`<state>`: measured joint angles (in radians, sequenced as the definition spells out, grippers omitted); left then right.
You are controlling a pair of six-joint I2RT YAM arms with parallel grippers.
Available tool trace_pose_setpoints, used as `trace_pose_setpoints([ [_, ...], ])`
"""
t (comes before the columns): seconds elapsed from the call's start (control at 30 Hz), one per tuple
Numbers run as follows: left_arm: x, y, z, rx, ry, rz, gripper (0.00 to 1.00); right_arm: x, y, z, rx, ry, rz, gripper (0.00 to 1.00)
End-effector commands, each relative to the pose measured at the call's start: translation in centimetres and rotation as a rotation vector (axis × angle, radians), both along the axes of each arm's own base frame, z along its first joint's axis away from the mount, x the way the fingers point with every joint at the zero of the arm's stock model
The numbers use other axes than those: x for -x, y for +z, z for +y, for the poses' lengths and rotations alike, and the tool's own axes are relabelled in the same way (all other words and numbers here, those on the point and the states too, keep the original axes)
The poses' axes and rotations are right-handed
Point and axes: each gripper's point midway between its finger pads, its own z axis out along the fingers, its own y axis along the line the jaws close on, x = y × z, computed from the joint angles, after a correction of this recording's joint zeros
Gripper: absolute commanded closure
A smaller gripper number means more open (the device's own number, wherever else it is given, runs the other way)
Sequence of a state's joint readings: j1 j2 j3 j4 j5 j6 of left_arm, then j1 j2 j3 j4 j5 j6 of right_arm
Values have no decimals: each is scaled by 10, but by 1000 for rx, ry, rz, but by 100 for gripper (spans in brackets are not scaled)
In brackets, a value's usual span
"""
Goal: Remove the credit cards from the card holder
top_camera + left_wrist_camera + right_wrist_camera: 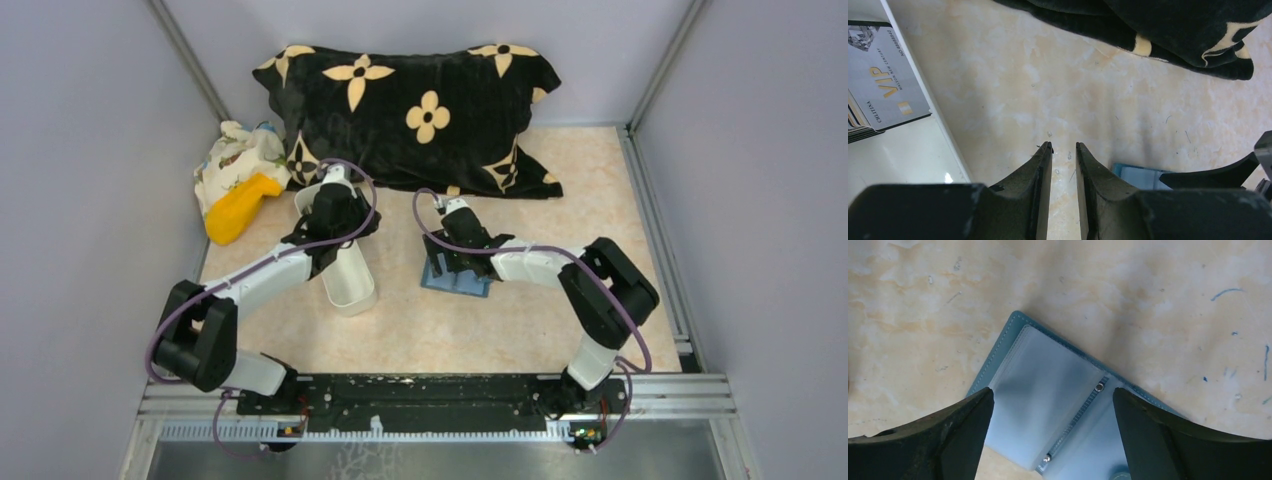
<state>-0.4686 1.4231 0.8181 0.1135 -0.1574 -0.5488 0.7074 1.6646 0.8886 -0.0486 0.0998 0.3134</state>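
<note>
The blue card holder (455, 280) lies open on the table; in the right wrist view (1048, 390) its clear sleeves look empty. My right gripper (1053, 392) is open just above it, one finger over each side, holding nothing. A silvery VIP credit card (888, 85) lies in the long white tray (943, 150) on top of other cards (858, 127). My left gripper (1064, 147) hovers over bare table just right of the tray, its jaws a narrow gap apart and empty. The holder's corner (1135, 175) shows to its right.
A black pillow with tan flowers (420, 110) lies along the back. A patterned cloth (235, 150) and a yellow object (238, 208) sit at the back left. The white tray (345, 275) stands between the arms. Grey walls close in both sides.
</note>
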Motion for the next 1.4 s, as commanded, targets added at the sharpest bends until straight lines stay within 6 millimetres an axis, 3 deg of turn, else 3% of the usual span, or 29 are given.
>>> trace_pose_setpoints([
  [0.0,-4,-2,3,3,19,-6,70,-16,18,21,60,-36,-74,11],
  [0.17,-4,-5,2,1,15,2,70,-14,16,28,170,-81,-106,15],
  [0.43,-4,-13,0,-4,7,21,70,-6,8,29,205,-98,-85,19],
  [0.67,-5,-14,-3,6,-5,25,70,1,3,28,163,-133,-57,39],
  [1.1,-5,-19,-8,17,-29,43,71,6,0,38,109,-114,-32,98],
  [1.37,-5,-22,-14,30,-55,54,71,6,18,41,49,-114,-58,100],
])
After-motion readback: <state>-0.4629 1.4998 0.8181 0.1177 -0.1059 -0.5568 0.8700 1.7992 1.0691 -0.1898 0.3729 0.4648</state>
